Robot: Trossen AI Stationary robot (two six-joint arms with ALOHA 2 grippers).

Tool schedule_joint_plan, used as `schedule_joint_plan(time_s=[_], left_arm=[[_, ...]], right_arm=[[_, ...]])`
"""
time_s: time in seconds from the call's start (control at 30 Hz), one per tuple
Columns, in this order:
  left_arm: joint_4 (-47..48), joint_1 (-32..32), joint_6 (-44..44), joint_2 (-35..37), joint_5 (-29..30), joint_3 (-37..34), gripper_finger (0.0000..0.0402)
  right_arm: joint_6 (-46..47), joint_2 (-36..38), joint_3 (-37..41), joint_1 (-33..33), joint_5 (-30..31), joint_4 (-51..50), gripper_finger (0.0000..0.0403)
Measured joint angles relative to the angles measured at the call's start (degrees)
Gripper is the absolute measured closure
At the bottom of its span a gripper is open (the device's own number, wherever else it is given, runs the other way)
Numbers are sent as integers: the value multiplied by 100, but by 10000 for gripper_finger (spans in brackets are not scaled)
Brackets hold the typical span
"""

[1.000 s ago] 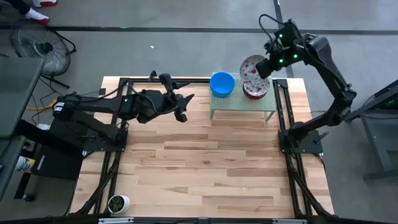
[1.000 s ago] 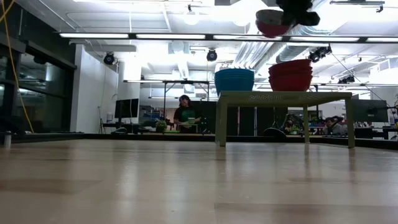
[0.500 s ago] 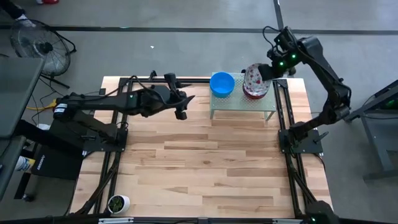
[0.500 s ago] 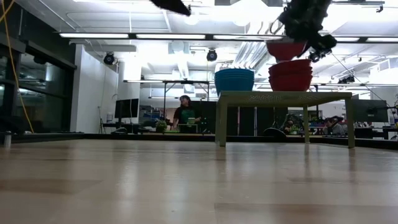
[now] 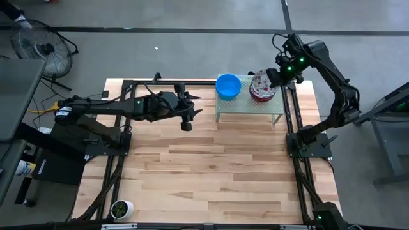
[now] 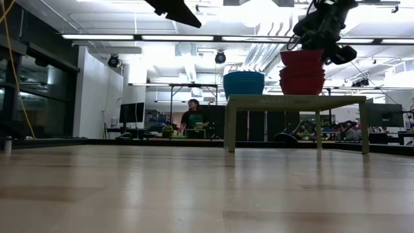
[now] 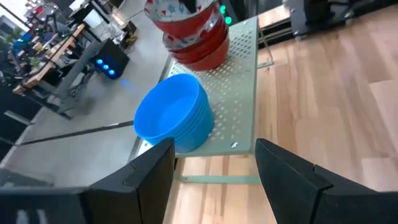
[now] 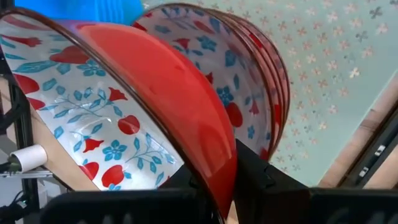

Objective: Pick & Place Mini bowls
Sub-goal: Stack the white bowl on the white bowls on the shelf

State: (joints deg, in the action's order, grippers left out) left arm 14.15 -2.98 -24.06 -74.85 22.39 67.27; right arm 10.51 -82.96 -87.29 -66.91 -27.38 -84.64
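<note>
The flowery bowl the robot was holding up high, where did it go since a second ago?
The right gripper carried the flowery bowl down onto the stack of flowery bowls on the little green shelf, its fingers still pinching the rim. The left gripper, open, moved lower. The blue bowl stack and the plant cup stayed put.

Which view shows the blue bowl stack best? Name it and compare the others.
The left wrist view: the blue bowl stack fills mid-frame, rims and inside visible. The high view shows only its round top. The low view shows its side. The right wrist view catches just an edge.
</note>
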Motion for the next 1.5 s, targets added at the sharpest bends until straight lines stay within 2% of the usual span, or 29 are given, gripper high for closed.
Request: schedule_joint_plan(time_s=[0.2,0.6,0.8,1.23,1.4,1.5], left_arm=[[-91,-2,60,0,-112,-57,184],[-68,0,296,-2,-398,-59,184],[-68,0,317,-2,-400,-59,184],[-68,0,375,-4,-398,-59,184],[-67,0,424,-4,-398,-59,184],[-66,0,443,-4,-398,-59,184]], right_arm=[[95,-194,23,2,-14,-257,378],[124,-332,23,2,-48,-77,359],[93,-334,-26,2,-58,-126,329],[-22,-334,-859,-24,168,-262,233],[-164,-334,-1036,-138,765,-538,225],[-217,-323,-1124,-203,709,-549,232]])
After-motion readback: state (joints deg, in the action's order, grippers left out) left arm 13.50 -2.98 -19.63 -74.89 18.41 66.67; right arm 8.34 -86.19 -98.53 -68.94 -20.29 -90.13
